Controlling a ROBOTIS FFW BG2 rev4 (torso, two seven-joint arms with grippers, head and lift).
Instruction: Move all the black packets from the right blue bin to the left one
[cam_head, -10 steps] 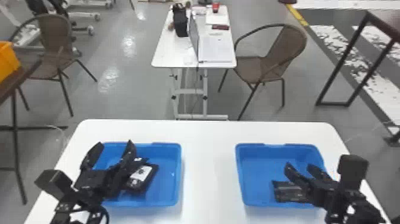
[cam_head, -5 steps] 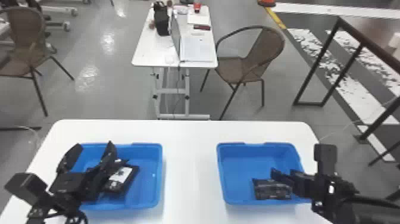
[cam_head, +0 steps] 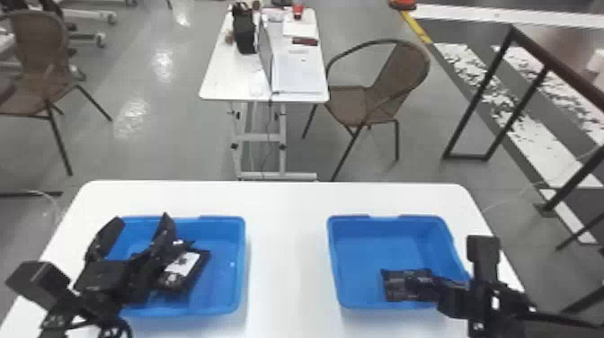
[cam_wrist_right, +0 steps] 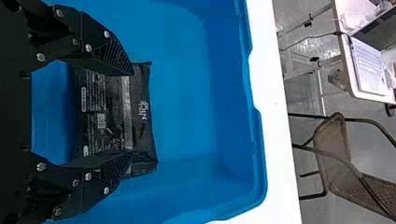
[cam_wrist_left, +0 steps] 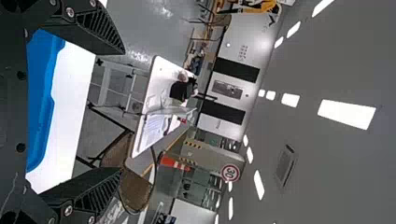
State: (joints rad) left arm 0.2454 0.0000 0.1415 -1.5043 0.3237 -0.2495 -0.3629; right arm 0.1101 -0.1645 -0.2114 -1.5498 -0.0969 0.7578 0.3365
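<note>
Two blue bins are seen on one white table point(cam_head: 287, 251), one at 8 o'clock and one between 4 and 5 o'clock in the head view. In the right bin point(cam_head: 364, 245), one black packet point(cam_head: 393, 287) is counted, lying toward the bin's 5 o'clock side. It is reached over by the right gripper point(cam_head: 415, 283), which enters from 4 o'clock. In the right wrist view, two fingers point(cam_wrist_right: 105, 53) are spread over the packet, their tips overlapping its opposite edges; whether it is touched cannot be told.

In the left bin point(cam_head: 224, 265), one black packet with a white patch point(cam_head: 182, 267) is made out near the middle; other dark shapes overlap it, and their number cannot be told. The left gripper point(cam_head: 141, 219) is held above that bin's 9 to 10 o'clock side, its two fingers point(cam_wrist_left: 100, 30) spread wide with nothing pinched between them.

Beyond the table, one white desk point(cam_head: 224, 81) is placed near 12 o'clock, with one open laptop point(cam_head: 265, 51) on it. Two brown chairs are counted: one point(cam_head: 400, 72) between 1 and 2 o'clock, one point(cam_head: 40, 40) at 10 o'clock.
</note>
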